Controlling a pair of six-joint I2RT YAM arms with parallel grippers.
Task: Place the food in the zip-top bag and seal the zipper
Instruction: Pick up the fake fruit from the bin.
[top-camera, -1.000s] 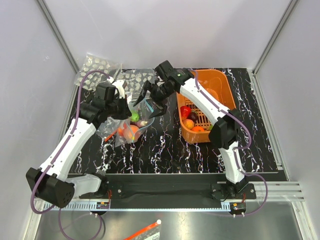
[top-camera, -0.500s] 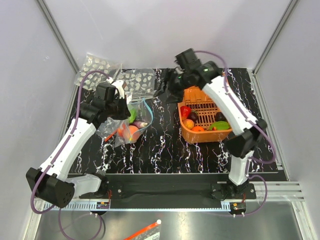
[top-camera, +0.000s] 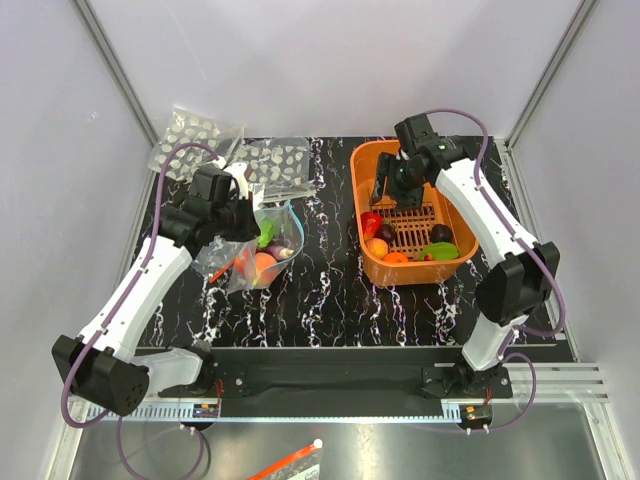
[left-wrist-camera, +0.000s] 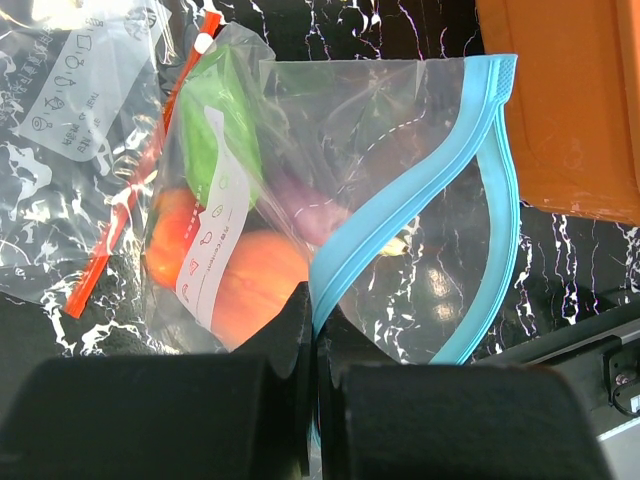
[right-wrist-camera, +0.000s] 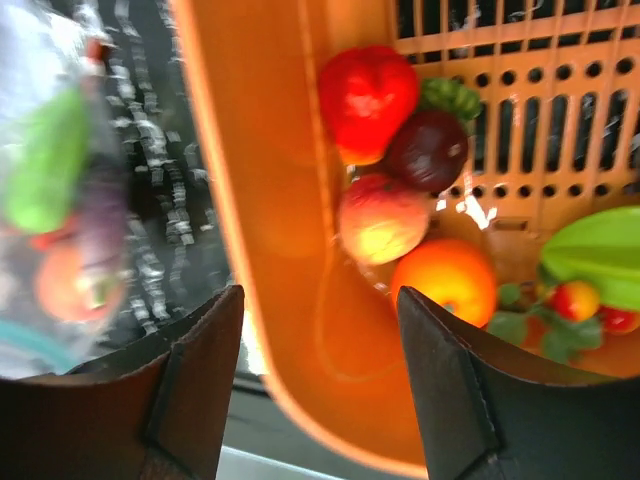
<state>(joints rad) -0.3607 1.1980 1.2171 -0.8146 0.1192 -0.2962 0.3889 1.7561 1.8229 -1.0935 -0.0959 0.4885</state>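
The zip-top bag lies left of centre, mouth held open, with peach-orange, green and purple food inside; it fills the left wrist view. Its teal-blue zipper loops around the mouth. My left gripper is shut on the zipper strip. My right gripper is open and empty above the orange basket's left part. Below it in the right wrist view lie a red fruit, a dark plum one, a peach one and an orange one.
A clear bag with a red strip lies under the teal bag. Clear packets with white dots lie at the back left. A green piece sits in the basket. Another red-strip bag lies below the table edge.
My right arm has swung right from the bag's mouth to over the orange basket, gripper open. The left gripper has kept hold of the zipper and not moved.
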